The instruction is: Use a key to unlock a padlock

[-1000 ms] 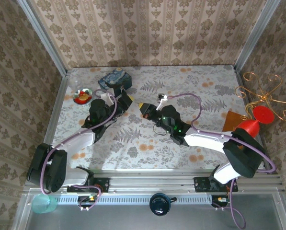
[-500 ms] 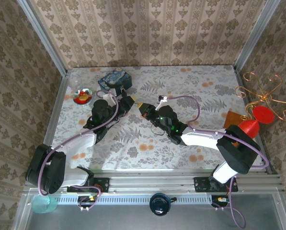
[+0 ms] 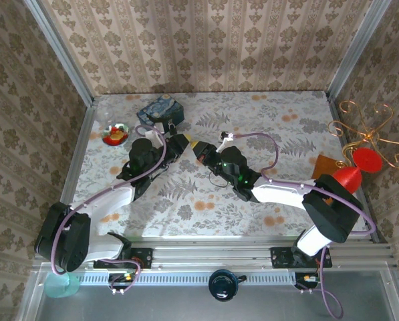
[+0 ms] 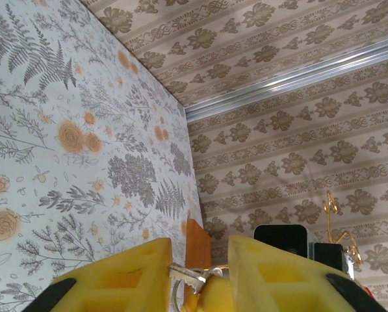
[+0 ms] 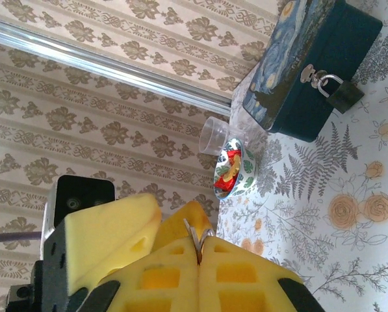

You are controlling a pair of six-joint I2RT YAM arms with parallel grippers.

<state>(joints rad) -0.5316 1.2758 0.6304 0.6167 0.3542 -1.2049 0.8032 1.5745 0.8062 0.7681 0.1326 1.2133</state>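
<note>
Beige damask-striped wallpaper is wrapping three sides here, with aluminium posts running up the back corners. The desk is showing a pale covering of grey ferns and orange blooms, a metal rail is lining its near edge, and bright light is glancing along that front strip.

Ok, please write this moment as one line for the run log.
right tool: shut on key | left tool: open, fingers either side of key | padlock: hanging on blue box, untouched
</note>
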